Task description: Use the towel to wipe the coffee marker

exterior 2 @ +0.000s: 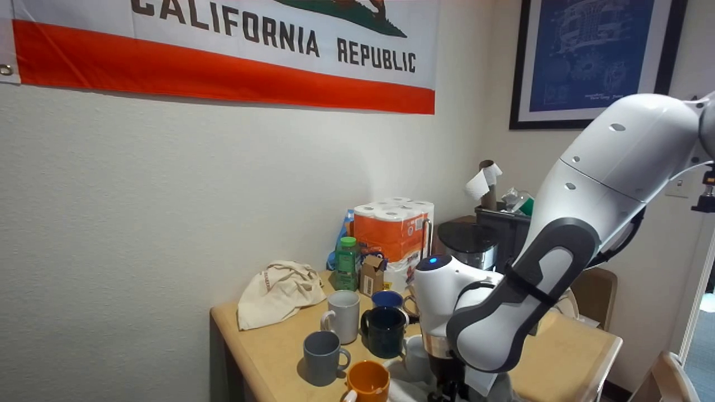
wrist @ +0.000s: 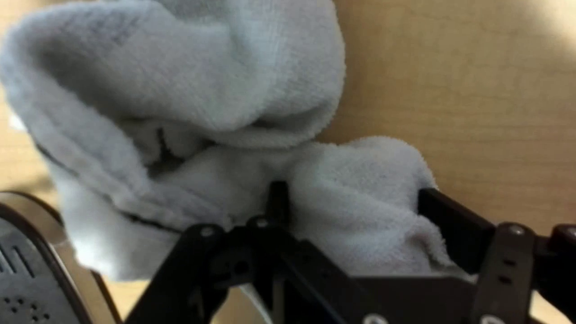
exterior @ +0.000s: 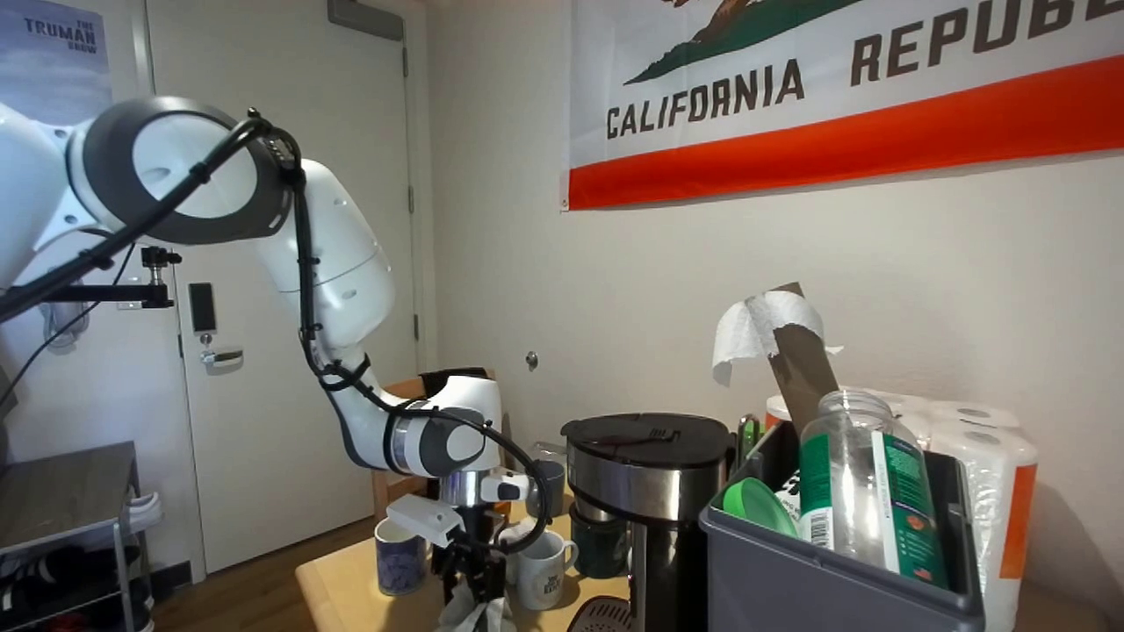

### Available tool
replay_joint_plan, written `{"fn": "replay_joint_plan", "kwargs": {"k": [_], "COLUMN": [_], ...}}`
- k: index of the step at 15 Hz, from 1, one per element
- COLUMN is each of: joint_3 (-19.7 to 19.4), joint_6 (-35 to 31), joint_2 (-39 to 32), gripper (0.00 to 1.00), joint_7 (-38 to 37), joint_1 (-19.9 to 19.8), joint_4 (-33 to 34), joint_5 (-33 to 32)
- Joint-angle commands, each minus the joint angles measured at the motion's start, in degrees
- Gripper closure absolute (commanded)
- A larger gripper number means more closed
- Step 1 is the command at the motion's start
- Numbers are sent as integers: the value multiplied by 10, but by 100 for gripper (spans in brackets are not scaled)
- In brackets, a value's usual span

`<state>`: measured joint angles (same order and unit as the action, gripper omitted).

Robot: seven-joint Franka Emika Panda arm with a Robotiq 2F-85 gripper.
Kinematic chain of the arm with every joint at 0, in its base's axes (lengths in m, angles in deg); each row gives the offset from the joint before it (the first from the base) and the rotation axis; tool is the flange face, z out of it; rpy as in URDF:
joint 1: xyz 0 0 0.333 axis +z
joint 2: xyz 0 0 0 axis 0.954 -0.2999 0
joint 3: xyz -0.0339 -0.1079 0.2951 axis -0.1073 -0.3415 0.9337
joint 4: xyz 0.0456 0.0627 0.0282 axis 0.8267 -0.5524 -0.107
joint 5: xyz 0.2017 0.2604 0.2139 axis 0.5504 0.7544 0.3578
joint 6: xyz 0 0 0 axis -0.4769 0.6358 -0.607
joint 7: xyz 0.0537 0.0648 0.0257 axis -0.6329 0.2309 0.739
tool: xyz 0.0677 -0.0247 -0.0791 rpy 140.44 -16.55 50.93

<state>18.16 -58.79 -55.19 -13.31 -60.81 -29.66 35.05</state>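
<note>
A crumpled white-grey towel (wrist: pixel 279 85) lies on the wooden table in the wrist view; it shows partly in both exterior views (exterior: pixel 479 614) (exterior 2: pixel 405 391). My gripper (wrist: pixel 353 195) points down with its fingers wide apart. A bunch of towel sits between them, and both fingertips press into the cloth. The black and silver coffee maker (exterior: pixel 650 483) stands on the table beside the arm in an exterior view. The edge of its base (wrist: pixel 31 261) shows at the lower left in the wrist view, near the towel. My gripper also shows in an exterior view (exterior: pixel 470 588).
A blue-white mug (exterior: pixel 399 562) and a white mug (exterior: pixel 542 575) stand close to the gripper. An orange mug (exterior 2: pixel 368 379), a grey mug (exterior 2: pixel 321 360) and a dark mug (exterior 2: pixel 385 335) stand near it. A grey bin (exterior: pixel 834 588) is beside the coffee maker. A cloth bag (exterior 2: pixel 279 293) lies behind.
</note>
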Motion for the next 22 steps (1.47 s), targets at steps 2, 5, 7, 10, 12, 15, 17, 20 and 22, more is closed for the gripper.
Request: {"fn": "replay_joint_plan", "kwargs": {"k": [2,5,7,10,12,15,17,20,22], "joint_3": [-1,12,15,24,30,24,18,5,-9], "joint_6": [19,43,68,117,152,223,264,291,281], "joint_2": [-15,-11,-5,8,15,24,31,42,47], "gripper": [63,85,98,97,96,95,95,95,95], "joint_7": [28,73,91,115,126,99,75,14,-40], "joint_1": [0,-18,-25,-37,-45,-45,-47,-43,-38], "joint_4": [20,22,18,9,3,-5,-14,-31,-39], "joint_5": [1,16,23,44,60,84,100,113,110]}}
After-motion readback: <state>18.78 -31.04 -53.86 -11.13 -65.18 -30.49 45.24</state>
